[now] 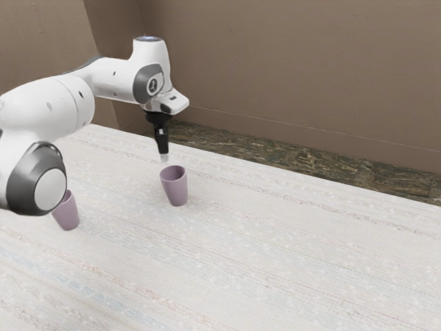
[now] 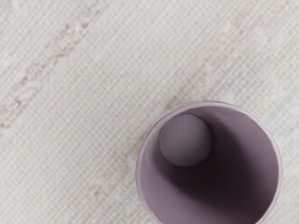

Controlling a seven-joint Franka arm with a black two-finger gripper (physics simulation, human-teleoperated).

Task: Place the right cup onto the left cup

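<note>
first, arm [image 1: 45, 103]: came in from the exterior view's left, its big joint crossing the view of the half-hidden cup [image 1: 68, 215].
half-hidden cup: stood on the table [image 1: 275, 262], well apart from its mate; probably the one meant to receive it. an off-center release could have caught its lip and tipped it.
tool [image 1: 162, 138]: pointed down just above the other cup [image 1: 176, 189]; how far open it was could not be told, and neither cup looked lifted.
other cup: stood upright on the table, likely the one to be moved.
rim [image 2: 208, 102]: in the wrist view, the mouth lay under the hand but not squarely centered. coming straight down might have struck the edge and knocked the cup over; too shallow a grip might have let it slip or tilt on the way across.
approach side: the space between the cups looked wide enough for a carry, provided the load rose well over the receiving mouth.
far edge: ran behind the tool, with dark floor [image 1: 303, 158] and wall [image 1: 296, 76] beyond; a hard shove that way risked a fall.
broadest room: the table spread widely toward the exterior view's right.
</note>
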